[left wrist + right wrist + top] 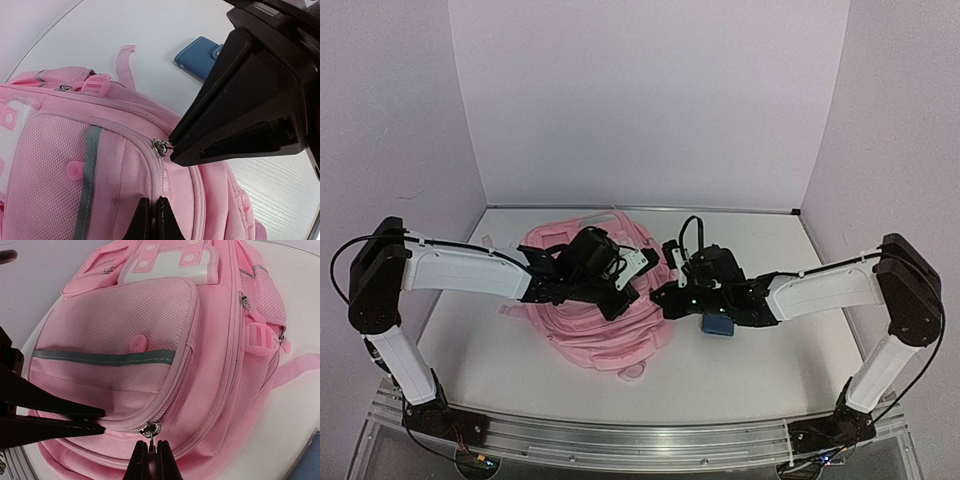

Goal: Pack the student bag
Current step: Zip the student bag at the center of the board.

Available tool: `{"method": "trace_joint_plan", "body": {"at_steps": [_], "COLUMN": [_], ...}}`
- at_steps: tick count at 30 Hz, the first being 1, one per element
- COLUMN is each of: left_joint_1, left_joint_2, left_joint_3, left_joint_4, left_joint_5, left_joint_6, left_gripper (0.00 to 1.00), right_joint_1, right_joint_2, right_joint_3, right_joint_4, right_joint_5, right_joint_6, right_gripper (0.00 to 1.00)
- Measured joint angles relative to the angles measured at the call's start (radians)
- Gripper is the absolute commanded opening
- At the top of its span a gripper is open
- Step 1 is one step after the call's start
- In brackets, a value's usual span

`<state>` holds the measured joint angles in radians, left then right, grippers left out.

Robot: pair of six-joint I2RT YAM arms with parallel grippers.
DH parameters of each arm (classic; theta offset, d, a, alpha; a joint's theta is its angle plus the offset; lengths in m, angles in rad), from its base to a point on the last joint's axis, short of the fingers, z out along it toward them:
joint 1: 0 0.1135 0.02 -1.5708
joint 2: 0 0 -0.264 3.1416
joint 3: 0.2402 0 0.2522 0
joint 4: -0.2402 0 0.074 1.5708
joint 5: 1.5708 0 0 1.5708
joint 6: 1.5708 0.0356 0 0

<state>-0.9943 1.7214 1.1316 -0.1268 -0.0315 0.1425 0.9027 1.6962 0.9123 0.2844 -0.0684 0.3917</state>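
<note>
While the student bag [582, 335] lies flat in the middle of the white desk [770, 370], both arms reach in over it from either side. The bag is front side up, and its mesh front pocket [115, 325] with a grey-green stripe [105, 358] faces the right wrist camera.

The right pincer [151, 444] is clamped on the zip pull [150, 430] at the bag's right side, on the zip that runs around the front pocket. The metal tab hangs straight down between its closed fingers.

The left pincer [152, 202] is closed too, with its tips together against the pink fabric just beside that same zip pull. Whether it pinches any cloth cannot be told. From the left wrist, the right pincer's black body fills the space above the bag, its tip at the zip.

Just off the bag's right side a flat blue case [199, 56] lies on the desk, near a loose pink strap [125, 67].
</note>
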Motion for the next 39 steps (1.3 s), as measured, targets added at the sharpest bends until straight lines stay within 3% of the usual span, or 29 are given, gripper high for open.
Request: {"method": "trace_joint_plan", "body": {"at_steps": [11,21,23,27,29,32,39], "left_joint_1": [-0.002,0.004,0.01,0.028,0.041,0.101,0.426], "left_joint_2": [-0.043,-0.139,-0.152,-0.188,-0.222,-0.281,-0.39], "left_joint_3": [-0.081,-0.175,-0.192,-0.211,-0.212,-0.212,-0.238], "left_joint_4": [0.076,0.084,0.083,0.048,-0.007,-0.073,-0.111], "left_joint_5": [0.022,0.03,0.022,0.022,0.037,0.069,0.104], "left_joint_6": [-0.018,-0.065,-0.086,-0.189,-0.261,-0.382,-0.614], "left_gripper": [0.0,0.01,0.1,0.58,0.68,0.77,0.82], "right_joint_1": [-0.059,-0.12,-0.121,-0.122,-0.131,-0.147,-0.143], "right_joint_2": [0.0,0.11,0.142,0.179,0.18,0.18,0.18], "right_joint_3": [0.008,0.168,0.21,0.246,0.246,0.242,0.196], "right_joint_4": [0.006,-0.074,-0.096,-0.096,-0.093,-0.082,-0.042], "right_joint_5": [-0.109,-0.24,-0.266,-0.29,-0.285,-0.274,-0.241], "right_joint_6": [-0.016,-0.14,-0.156,-0.162,-0.16,-0.153,-0.118], "right_gripper": [0.0,0.0,0.0,0.0,0.0,0.0,0.0]}}
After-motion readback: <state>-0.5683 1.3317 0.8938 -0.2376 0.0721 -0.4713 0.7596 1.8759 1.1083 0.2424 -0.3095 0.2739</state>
